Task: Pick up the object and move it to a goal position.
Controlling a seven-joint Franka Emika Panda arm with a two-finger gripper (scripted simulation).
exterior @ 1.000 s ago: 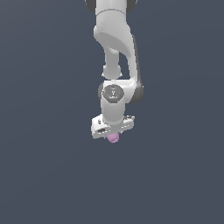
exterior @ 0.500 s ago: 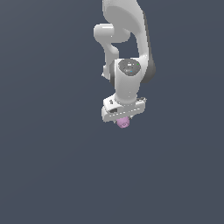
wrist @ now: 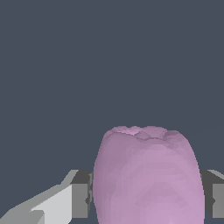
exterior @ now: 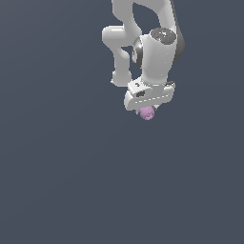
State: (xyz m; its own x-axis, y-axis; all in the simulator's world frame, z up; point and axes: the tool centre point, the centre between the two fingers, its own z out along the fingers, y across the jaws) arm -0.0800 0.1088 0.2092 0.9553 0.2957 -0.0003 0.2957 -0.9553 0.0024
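Plain dark slate-grey fills the background; jaws clamp the pink object (exterior: 147, 113) (wrist: 148, 175) on both sides.

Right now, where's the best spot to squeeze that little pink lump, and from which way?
Probably just as the gripper has it: across the pink lump's smooth, fairly straight flanks, one finger per side, coming from the end opposite its bumpy tip. The sides look flatter than the lumpy end, so the pads should sit steadier there.

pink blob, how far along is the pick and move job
Done: the pick. The pincer is shut on the pink blob, whose sides meet a finger on each side in the wrist view. In hand: carrying it. Left: reaching the goal position, which no marker shows in either view.
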